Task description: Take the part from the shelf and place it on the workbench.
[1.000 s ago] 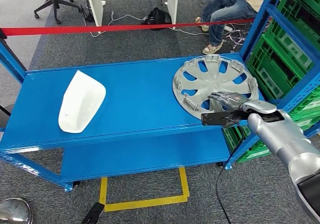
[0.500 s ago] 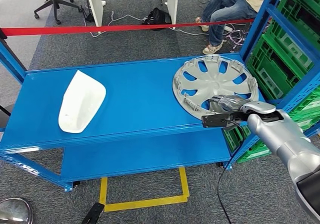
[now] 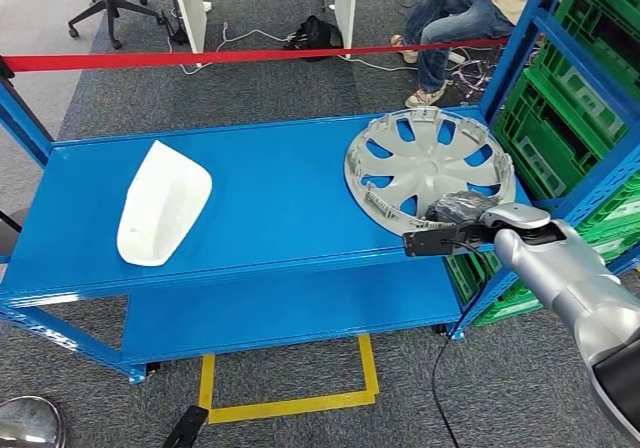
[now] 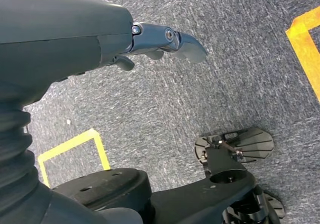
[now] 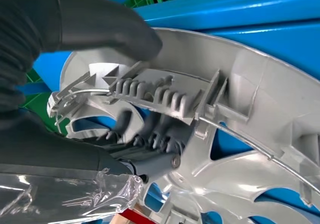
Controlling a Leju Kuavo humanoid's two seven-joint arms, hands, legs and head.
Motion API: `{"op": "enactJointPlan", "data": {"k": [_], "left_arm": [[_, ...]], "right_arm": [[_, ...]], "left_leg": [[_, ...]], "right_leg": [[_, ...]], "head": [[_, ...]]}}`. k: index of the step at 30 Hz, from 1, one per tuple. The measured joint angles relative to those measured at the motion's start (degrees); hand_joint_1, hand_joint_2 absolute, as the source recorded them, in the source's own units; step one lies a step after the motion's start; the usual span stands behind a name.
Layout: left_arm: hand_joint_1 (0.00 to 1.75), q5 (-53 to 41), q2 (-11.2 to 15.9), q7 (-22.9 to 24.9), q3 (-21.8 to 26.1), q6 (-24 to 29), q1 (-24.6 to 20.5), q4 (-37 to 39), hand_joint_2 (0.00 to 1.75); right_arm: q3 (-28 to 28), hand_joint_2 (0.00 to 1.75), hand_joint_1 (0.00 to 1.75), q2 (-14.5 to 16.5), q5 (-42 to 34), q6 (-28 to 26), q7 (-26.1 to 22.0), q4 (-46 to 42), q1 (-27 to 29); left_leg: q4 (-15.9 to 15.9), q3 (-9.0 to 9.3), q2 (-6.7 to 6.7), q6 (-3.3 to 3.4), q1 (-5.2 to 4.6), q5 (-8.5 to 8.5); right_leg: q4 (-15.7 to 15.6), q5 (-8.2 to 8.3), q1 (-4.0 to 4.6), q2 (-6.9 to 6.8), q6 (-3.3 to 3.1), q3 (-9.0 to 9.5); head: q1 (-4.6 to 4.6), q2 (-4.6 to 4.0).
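Item: silver wheel cover (image 3: 429, 171), lying on the blue shelf (image 3: 264, 198). Right hand (image 3: 457, 208) is closing on its near rim, fingers now hooking through a spoke opening, thumb over the edge; lift pending. Left hand (image 4: 166, 39) is hanging, fingers apart, holding nothing.

No text, label, brand, number or sign can be read anywhere in these views (the pale mark on the near left edge of the blue shelf (image 3: 45, 340) is too blurred to make out, and the silver wheel cover (image 3: 430, 168) shows no legible lettering).
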Motion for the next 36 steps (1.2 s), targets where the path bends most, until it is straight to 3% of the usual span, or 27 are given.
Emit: {"op": "enactJointPlan", "data": {"k": [36], "left_arm": [[0.00,0.1,0.1,0.0,0.0,0.1,0.3,0.0,1.75]], "right_arm": [[0.8,1.75,1.75,0.2,-2.1,-0.9,-0.7,0.1,-0.2]], "left_leg": [[0.0,0.02,-0.01,0.00,0.00,0.00]], "right_leg": [[0.0,0.00,0.00,-0.01,0.00,0.00]], "head": [[0.00,0.00]]}}
